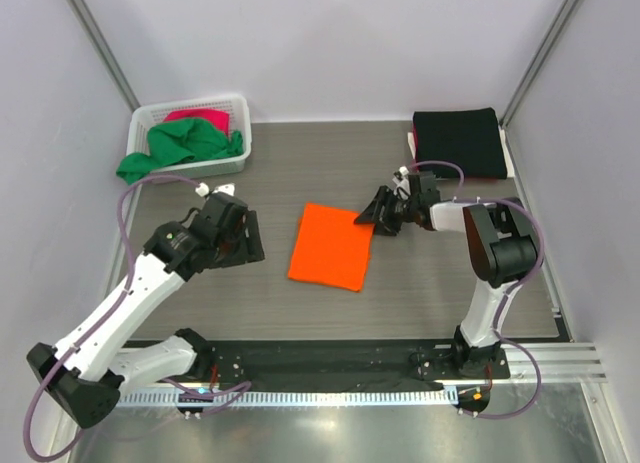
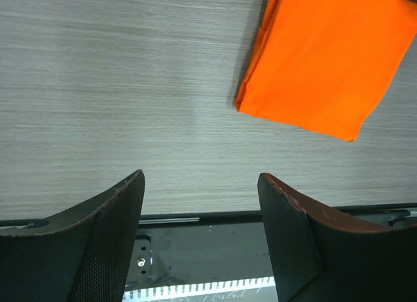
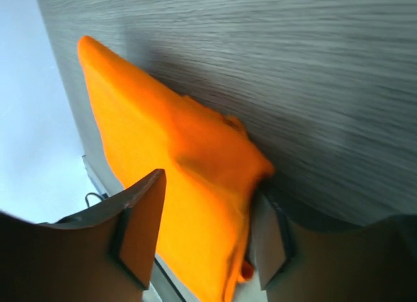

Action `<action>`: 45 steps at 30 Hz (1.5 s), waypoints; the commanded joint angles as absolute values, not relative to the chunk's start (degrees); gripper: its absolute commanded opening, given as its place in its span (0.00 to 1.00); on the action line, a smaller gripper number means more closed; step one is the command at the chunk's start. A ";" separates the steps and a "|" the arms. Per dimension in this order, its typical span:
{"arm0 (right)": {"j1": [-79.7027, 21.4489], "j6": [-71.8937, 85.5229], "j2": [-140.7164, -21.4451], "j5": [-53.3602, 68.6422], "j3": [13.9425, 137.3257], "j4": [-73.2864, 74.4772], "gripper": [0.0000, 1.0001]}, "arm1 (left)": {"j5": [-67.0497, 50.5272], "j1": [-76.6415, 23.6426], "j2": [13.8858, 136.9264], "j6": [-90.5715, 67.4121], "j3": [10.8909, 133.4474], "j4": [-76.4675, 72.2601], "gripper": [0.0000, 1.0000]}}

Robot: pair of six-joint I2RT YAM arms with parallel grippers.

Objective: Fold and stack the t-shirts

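A folded bright orange t-shirt [image 1: 332, 246] [image 2: 326, 60] [image 3: 169, 165] lies flat in the middle of the table. My right gripper [image 1: 364, 218] [image 3: 208, 191] sits low at its far right corner. Its jaws stand apart with that corner's cloth between them, and the cloth touches the right-hand finger [image 3: 268, 240]. My left gripper [image 1: 250, 245] [image 2: 202, 184] hovers open and empty to the left of the orange shirt, apart from it. A folded black t-shirt [image 1: 458, 141] rests at the back right. A green t-shirt [image 1: 185, 143] and a magenta-pink one [image 1: 200, 115] lie crumpled in the basket.
The white lattice basket [image 1: 140, 123] stands at the back left, with green cloth spilling over its left side. A pink edge [image 1: 411, 143] shows under the black shirt. White walls close in both sides and the back. A black rail [image 1: 330, 363] runs along the near edge.
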State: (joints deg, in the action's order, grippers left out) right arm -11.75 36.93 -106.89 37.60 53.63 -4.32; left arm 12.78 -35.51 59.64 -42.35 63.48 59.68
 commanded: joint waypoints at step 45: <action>-0.70 -7.03 -100.28 7.46 107.12 42.36 0.01 | 20.48 -35.16 35.59 -42.19 51.42 56.34 0.76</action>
State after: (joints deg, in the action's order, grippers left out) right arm -1.89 -3.25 -100.90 4.27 100.88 41.43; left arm 19.55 -35.48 35.14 -42.81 51.48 58.78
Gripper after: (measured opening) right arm 0.072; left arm 0.762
